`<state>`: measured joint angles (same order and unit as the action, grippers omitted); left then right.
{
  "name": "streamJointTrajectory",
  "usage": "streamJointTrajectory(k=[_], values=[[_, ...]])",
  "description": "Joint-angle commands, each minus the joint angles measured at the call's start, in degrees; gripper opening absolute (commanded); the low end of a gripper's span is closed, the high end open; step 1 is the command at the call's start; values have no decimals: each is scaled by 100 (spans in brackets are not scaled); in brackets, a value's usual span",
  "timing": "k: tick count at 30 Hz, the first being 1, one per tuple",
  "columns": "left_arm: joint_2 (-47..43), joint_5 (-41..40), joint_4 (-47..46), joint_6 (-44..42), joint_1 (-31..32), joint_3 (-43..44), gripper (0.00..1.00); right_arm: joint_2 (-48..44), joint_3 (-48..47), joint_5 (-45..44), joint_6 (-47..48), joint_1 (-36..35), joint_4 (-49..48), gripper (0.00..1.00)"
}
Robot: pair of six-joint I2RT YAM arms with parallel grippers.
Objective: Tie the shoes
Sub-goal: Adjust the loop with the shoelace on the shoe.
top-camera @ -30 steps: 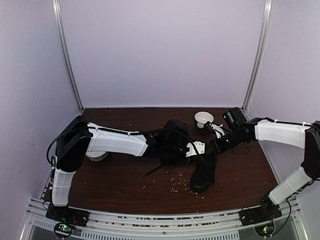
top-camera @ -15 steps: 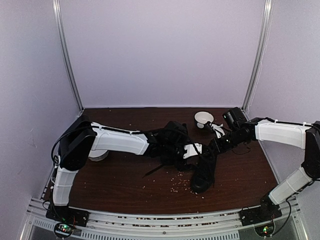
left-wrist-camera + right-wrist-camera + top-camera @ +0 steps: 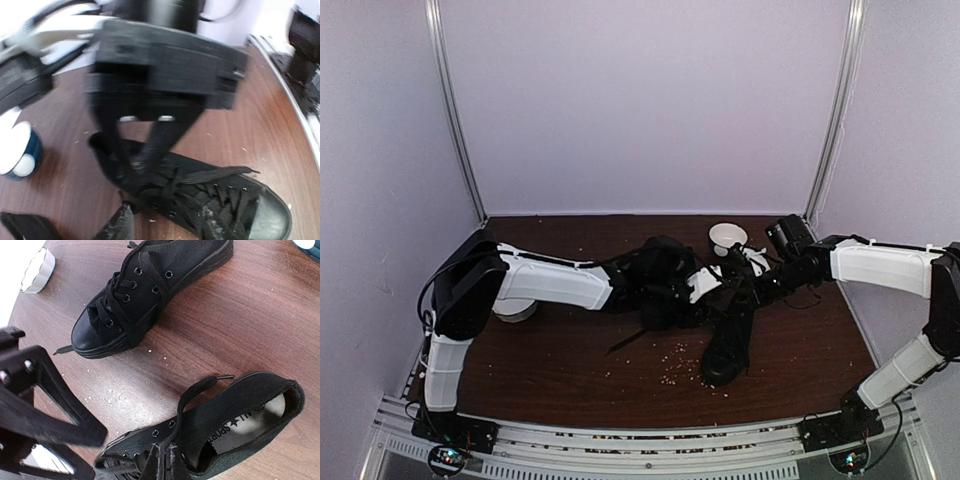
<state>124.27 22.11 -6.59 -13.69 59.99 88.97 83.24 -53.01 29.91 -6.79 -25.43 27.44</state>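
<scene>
Just this side of the white bowl [image 3: 725, 235], the right gripper [image 3: 747, 291], clamped shut, and the left gripper [image 3: 135, 167], too blurred to tell, are seemingly gathering the laces [image 3: 215, 175] of the shoe [image 3: 725, 352], next needing each lace end firmly held.

Two black lace-up sneakers [image 3: 150, 290], two white-and-black robot arms [image 3: 555, 282], apparently two white bowls [image 3: 727, 237], one half hidden, one brown table [image 3: 570, 375], many pale crumbs [image 3: 672, 350]

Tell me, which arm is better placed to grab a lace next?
Left, probably: the left claw is down among the laces of a shoe, while the right claw is shut and must open first.
</scene>
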Motion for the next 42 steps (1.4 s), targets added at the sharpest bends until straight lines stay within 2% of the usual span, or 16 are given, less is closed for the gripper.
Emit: streamJointTrajectory(k=[1, 3, 5, 6, 8, 10, 12, 17, 21, 23, 27, 33, 38, 39, 42], values=[[-370, -1329, -759, 342, 31, -277, 38, -91, 2, -15, 34, -25, 33, 0], [-345, -1624, -674, 277, 60, -213, 35, -78, 2, -12, 37, -24, 33, 0], [-372, -1391, -501, 247, 66, -157, 36, -78, 4, -10, 41, -23, 41, 0], [-424, -995, -372, 178, 66, -170, 41, -80, -6, -16, 38, -23, 46, 0], [-579, -207, -228, 77, 93, -308, 57, -89, 0, -18, 39, -23, 44, 0], [-616, 172, -161, -73, 146, -464, 68, -81, 2, -1, 24, -23, 15, 0], [-576, 296, -144, -133, 155, -542, 74, -54, 8, 12, 20, -23, -9, 0], [-421, 168, -101, -152, 149, -364, 79, -51, 36, 41, 4, -23, -21, 0], [45, -431, 614, -391, 241, 225, 73, -86, 59, 36, 0, -23, -18, 0], [126, -541, 635, -451, 268, 217, 69, -97, 66, 47, -6, -23, -24, 0], [210, -767, 635, -428, 268, 259, 55, -99, 78, 59, -32, -23, -37, 0], [335, -608, 784, -426, 268, 396, 55, -144, 89, 24, -51, -23, -10, 0], [382, -478, 764, -397, 268, 436, 50, -133, 89, 13, -76, -23, -10, 0], [386, -478, 757, -385, 268, 445, 46, -141, 82, 14, -77, -24, -11, 0], [388, -581, 702, -363, 268, 446, 19, -178, 101, 2, -100, -23, -2, 0]])
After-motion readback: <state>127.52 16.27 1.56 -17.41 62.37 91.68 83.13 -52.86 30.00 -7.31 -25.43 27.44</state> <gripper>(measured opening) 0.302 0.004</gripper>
